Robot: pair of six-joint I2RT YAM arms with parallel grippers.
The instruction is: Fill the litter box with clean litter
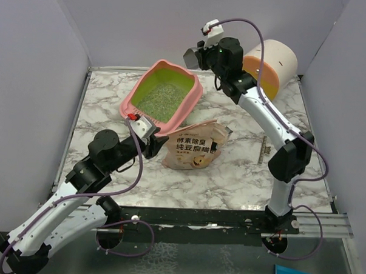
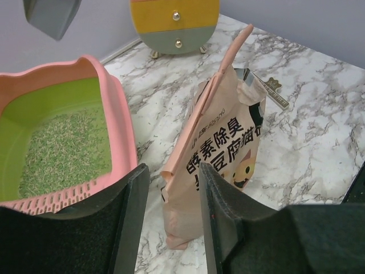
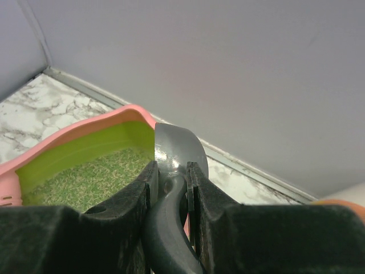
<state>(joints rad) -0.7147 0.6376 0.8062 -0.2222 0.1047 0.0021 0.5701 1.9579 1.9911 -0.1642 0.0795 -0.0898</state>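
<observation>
Left jaws are hanging spread by the pouch. Right jaws are pinching the scoop above the litter box, probably to add litter.

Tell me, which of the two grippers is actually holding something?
The right gripper: it is shut on the grey scoop, held up near the litter box. The left gripper stands open and empty, beside the cat-litter pouch.

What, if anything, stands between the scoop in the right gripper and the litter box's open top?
Nothing visible does. The right gripper holds the scoop above the litter box, near its far rim, with only open air down to the litter.
</observation>
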